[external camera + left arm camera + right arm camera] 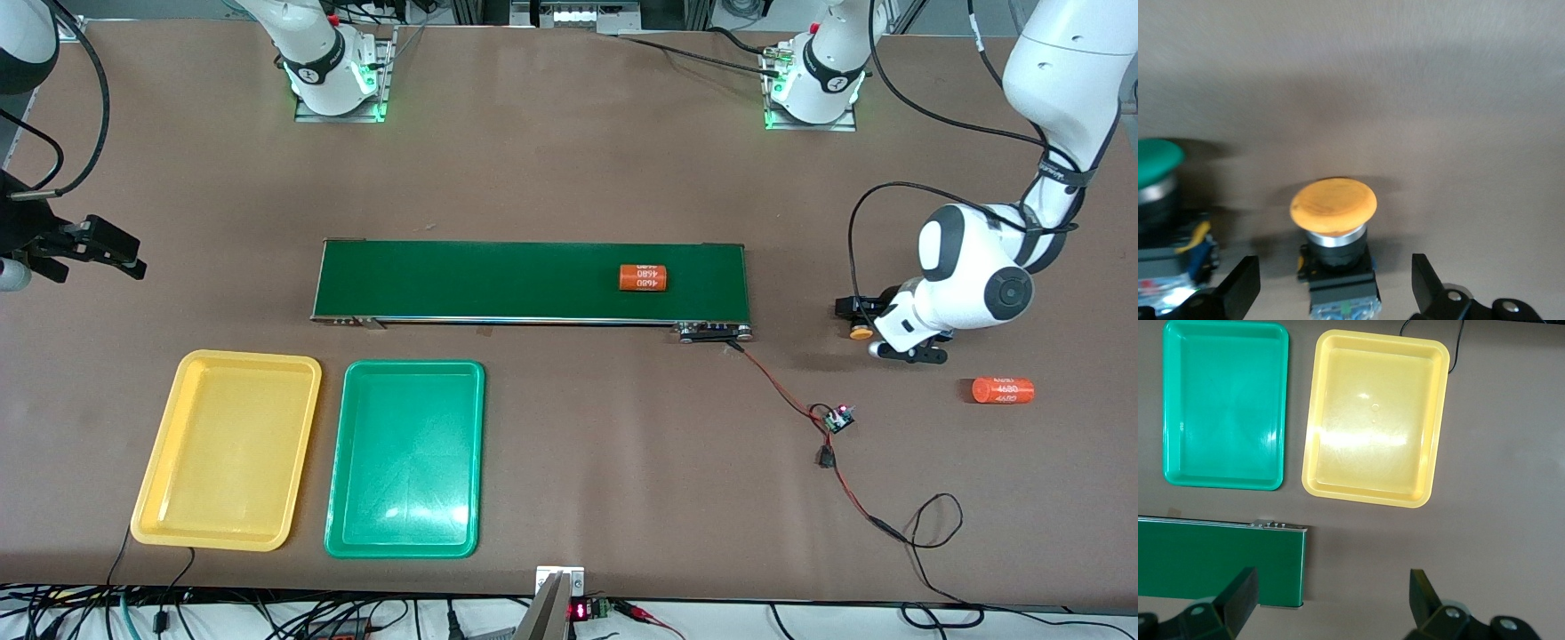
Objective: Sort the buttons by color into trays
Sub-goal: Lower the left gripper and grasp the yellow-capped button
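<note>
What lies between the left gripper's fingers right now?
A yellow-orange button lies on its side between the open fingers of the left gripper, untouched; the left wrist view shows it.

Buttons: 2 seen – 1 yellow [1333,207], 1 green [1157,162]
Trays: 2 – yellow [169,480], green [342,498]
Orange cylinders: 2 [643,278] [1002,391]
Conveyor belt: 1 [498,280]

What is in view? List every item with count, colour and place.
yellow button: one, yellow-orange cap, on the table past the belt's left-arm end
green button: one, green cap, beside the yellow button
yellow tray: one, yellow, nearer the front camera than the belt
green tray: one, green, beside the yellow tray
conveyor belt: one, dark green, mid-table
4680 cylinders: two, orange, one on the belt, one on the table
circuit board: one, wired to the belt
left gripper: open, straddling the yellow button
right gripper: open, waiting above the belt's right-arm end
</note>
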Controlling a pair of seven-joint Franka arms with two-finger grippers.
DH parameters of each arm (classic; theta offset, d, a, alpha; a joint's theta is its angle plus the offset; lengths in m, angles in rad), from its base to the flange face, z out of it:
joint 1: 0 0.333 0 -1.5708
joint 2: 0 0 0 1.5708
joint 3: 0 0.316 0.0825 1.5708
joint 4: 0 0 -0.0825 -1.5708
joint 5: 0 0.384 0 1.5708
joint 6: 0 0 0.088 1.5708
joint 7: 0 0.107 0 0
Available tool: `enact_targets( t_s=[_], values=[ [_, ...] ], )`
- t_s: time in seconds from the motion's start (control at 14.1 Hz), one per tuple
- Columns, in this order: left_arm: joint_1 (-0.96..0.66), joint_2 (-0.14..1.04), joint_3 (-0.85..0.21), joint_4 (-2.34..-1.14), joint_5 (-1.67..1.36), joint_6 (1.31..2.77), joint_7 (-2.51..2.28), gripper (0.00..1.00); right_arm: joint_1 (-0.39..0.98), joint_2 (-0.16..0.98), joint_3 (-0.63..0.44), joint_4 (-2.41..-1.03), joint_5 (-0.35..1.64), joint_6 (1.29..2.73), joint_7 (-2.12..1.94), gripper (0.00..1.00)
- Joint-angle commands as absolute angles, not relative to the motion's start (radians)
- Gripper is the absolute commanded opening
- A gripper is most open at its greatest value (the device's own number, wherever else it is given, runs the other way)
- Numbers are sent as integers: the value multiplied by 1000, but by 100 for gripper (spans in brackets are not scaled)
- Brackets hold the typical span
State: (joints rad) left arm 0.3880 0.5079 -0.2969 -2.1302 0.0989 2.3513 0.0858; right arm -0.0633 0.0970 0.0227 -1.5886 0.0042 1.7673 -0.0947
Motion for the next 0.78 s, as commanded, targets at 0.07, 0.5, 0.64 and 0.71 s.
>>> enact_targets(
  t_s=[0.07,0.5,0.64,0.71],
  values=[
    [385,476,-298,-2171,81,2372,81,75,-72,101,26,-1575,18,1767,-89,100],
    [374,442,-298,-2169,81,2333,83,0,-81,101,26,-1575,21,1767,-89,100],
    [374,420,-299,-2169,81,2332,87,0,-81,101,26,-1575,21,1767,-89,100],
    [373,408,-304,-2168,83,2316,90,0,-81,101,26,-1575,21,1767,-89,100]
  ],
)
